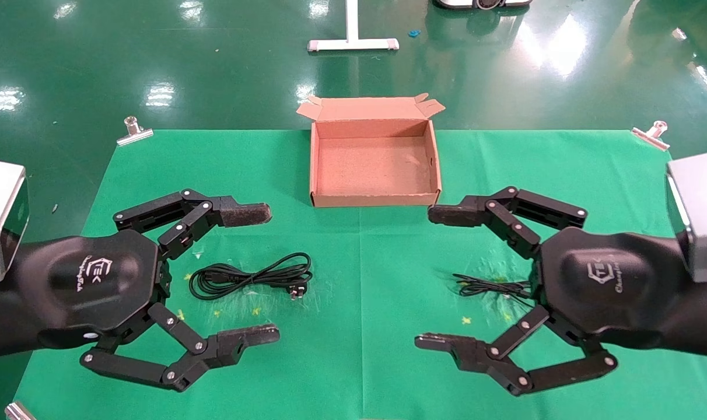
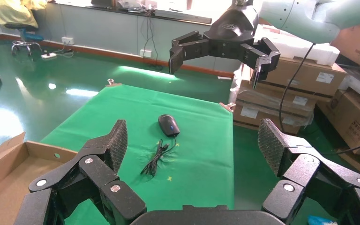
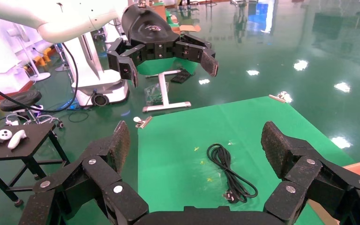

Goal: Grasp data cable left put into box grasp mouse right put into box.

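1. Green cloth carries all; the box sits empty at its far edge.
2. Left gripper is spread above the coiled data cable; we should catch several loops.
3. Right gripper, also spread, waits over the mouse.

1. Bright, even light from overhead fills all three views.
2. The glossy green floor throws back white glare patches beyond the far edge of the green mat.
3. Shadows on the mat are faint and soft.
4. In the left wrist view, windows at the far wall are blown out white.
5. Focus is sharp throughout.
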Available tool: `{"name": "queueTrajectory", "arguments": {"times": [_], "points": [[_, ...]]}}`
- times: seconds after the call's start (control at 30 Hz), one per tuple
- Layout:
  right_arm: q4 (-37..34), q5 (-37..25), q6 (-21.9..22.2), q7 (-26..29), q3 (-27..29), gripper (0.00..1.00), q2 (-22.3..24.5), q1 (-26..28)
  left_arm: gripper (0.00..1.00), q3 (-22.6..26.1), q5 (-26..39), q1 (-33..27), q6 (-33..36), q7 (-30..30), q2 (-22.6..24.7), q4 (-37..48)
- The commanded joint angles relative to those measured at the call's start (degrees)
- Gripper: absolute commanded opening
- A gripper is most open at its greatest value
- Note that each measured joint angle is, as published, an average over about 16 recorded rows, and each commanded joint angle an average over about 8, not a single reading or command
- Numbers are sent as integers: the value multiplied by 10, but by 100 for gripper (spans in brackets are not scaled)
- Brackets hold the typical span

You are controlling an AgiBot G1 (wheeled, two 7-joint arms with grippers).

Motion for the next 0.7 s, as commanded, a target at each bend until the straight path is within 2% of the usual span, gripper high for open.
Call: {"name": "queueTrajectory", "arguments": {"times": [0.03, 0.7], "points": [[0, 0, 0, 0, 0, 100, 0, 0, 100, 0, 0, 0, 0, 0, 0, 0], [0, 0, 0, 0, 0, 100, 0, 0, 100, 0, 0, 0, 0, 0, 0, 0]]}}
